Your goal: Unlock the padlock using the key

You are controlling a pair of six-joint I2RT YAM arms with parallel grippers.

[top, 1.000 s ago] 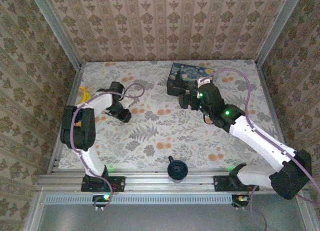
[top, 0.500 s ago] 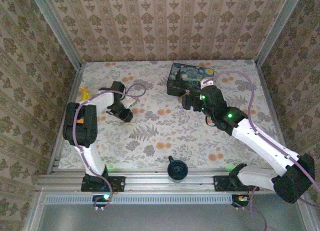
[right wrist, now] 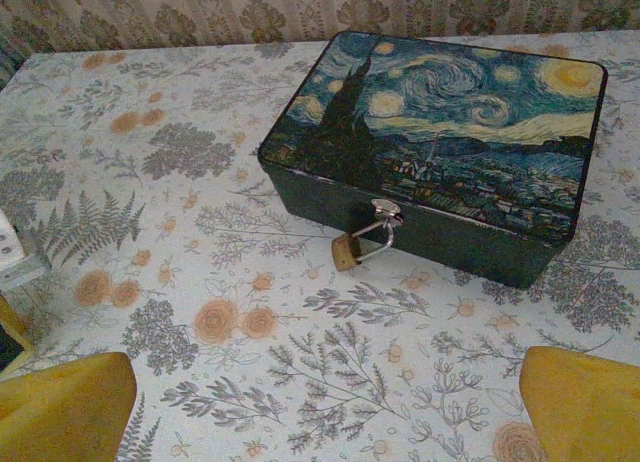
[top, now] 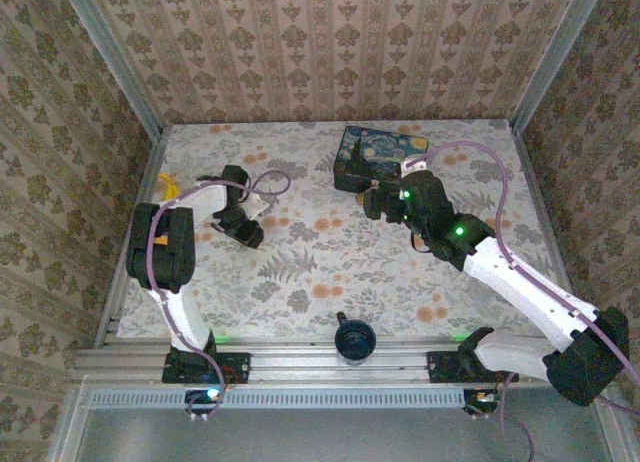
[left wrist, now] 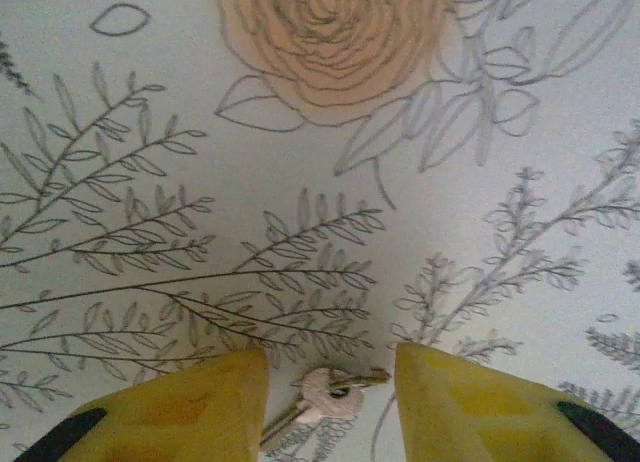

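The left gripper (left wrist: 325, 367), fingers apart, has been settled astride the small silver key (left wrist: 325, 400) on the floral tablecloth (left wrist: 300, 232); the right gripper (right wrist: 322, 382), likewise spread, has been edged back from the tiny brass padlock (right wrist: 345, 252) hung on the dark blue painted box (right wrist: 450, 112); key pickup is judged next.

Looked like a staged robot test cell dressed as a home: walled on three sides with beige damask-patterned wallpaper panels (top: 330, 52), edged by bare grey aluminium rails (top: 290, 367) along the bottom, floored with a pale floral printed tablecloth (top: 300, 282).
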